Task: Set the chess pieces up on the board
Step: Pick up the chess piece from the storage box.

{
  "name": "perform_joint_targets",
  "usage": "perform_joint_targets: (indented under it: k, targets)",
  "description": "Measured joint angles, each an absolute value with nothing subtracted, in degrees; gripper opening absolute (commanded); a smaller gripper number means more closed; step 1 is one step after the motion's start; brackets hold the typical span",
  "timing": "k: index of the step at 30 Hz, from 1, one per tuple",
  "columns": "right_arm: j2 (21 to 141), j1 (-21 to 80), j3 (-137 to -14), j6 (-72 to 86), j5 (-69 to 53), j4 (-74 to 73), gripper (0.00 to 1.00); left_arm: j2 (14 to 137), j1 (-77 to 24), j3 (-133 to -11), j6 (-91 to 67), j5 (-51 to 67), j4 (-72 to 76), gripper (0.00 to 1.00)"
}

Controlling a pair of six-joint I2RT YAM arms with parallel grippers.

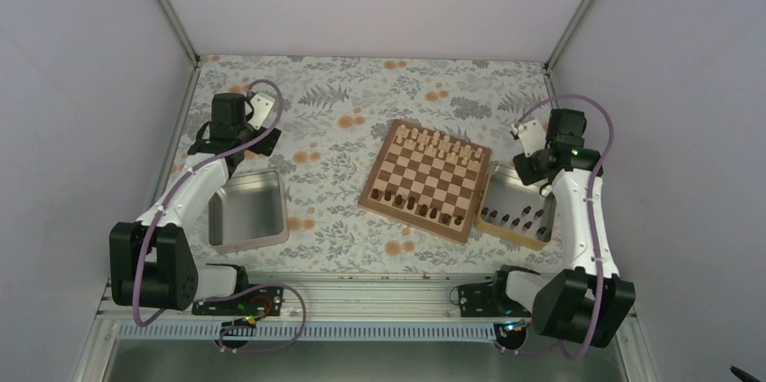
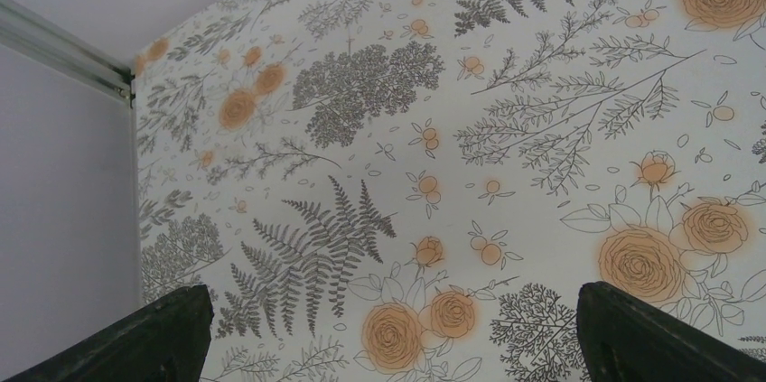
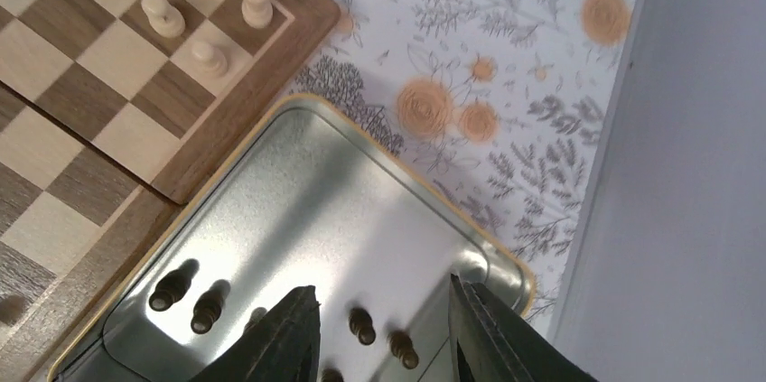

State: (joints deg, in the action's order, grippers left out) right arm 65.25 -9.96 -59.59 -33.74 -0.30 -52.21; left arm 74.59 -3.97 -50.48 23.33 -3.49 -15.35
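Observation:
The board [image 1: 426,180] lies mid-table, with pale pieces [image 1: 435,142] along its far side and dark chess pieces [image 1: 420,208] along its near side. More dark chess pieces [image 1: 515,218] lie in a shallow metal tray [image 1: 499,185] to the right of the board. My right gripper [image 1: 535,174] hangs over that tray's far end. In the right wrist view it [image 3: 381,287] is open, with two dark pieces [image 3: 361,326] lying on the tray floor below the gap and others [image 3: 172,290] off to the left. The board's corner [image 3: 135,129] shows there too. My left gripper [image 2: 388,310] is open above bare cloth.
A grey metal tin [image 1: 248,210] with nothing in it sits near the left arm. The left gripper [image 1: 233,149] is just beyond its far rim. White walls close in the table on the left, right and far sides; the right wall [image 3: 695,174] runs close by the tray.

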Motion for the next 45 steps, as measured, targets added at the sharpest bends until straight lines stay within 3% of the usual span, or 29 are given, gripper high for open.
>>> perform_joint_targets:
  k: [20,45]
  targets:
    - [59.6,-17.8,-49.5,-22.6,-3.3,-48.5,0.42,71.5,-4.0,-53.7,21.6,-0.8,-18.2,1.0]
    - [56.9,-26.7,-47.9,-22.2,-3.0,-48.5,0.43,68.1,-2.9,-53.9,20.1,6.8,-21.5,1.0]
